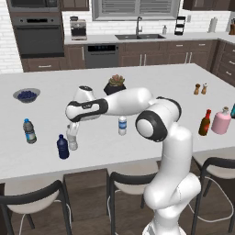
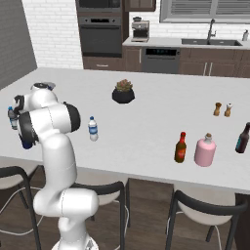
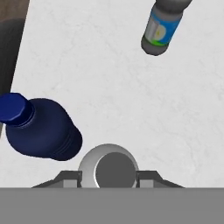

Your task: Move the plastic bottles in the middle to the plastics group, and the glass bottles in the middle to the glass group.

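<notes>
Upright on the desk [image 1: 137,151], a plain clear bottle [image 3: 108,167] is seen clasped in the pincer [image 3: 108,178], long axis vertical. Just beside it stands the navy bottle [image 3: 41,129]; the bright-blue-capped labelled bottle [image 3: 162,27] lies farther off.

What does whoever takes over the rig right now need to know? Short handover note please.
Gripper: shut on the plain greyish bottle, upright, right beside the navy bottle at the plastics end; cannot tell if it rests on the counter.
Plastics group: navy bottle plus bright-blue-capped water bottle.
Done: red-brown glass bottle stands by the pink bottle.
Left: release the greyish bottle, then move the blue-label bottle from the middle to the plastics group.
</notes>
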### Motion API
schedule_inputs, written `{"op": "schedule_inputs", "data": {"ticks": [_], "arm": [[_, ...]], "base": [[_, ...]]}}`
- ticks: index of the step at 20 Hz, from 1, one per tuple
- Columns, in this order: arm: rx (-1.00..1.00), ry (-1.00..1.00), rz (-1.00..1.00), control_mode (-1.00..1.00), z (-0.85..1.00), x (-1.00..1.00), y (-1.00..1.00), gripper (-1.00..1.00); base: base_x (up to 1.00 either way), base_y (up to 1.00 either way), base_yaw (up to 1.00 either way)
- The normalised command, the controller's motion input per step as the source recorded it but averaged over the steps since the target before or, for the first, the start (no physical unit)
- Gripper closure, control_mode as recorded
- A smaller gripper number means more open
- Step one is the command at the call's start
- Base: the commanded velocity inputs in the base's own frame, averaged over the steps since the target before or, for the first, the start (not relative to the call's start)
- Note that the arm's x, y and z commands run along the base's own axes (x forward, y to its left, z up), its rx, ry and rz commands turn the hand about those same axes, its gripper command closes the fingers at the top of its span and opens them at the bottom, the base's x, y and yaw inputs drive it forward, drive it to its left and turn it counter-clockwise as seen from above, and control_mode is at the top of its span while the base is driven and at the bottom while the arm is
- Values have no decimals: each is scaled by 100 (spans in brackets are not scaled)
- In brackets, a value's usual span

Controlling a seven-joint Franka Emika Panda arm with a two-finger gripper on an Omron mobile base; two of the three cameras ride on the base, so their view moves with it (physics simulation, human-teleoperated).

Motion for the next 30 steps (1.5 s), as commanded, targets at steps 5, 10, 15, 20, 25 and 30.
{"op": "schedule_inputs", "data": {"ticks": [5,10,15,20,25,30], "arm": [[0,0,1,-100,0,0,1,-100],[0,0,0,-100,0,0,0,-100],[0,0,0,-100,0,-1,0,-100],[0,-1,0,-100,10,0,0,-100],[0,-4,0,-100,41,-4,0,-100],[0,-1,0,-100,61,-20,0,-100]], "base": [[0,0,0],[0,0,0],[0,0,0],[0,0,0],[0,0,0],[0,0,0]]}}
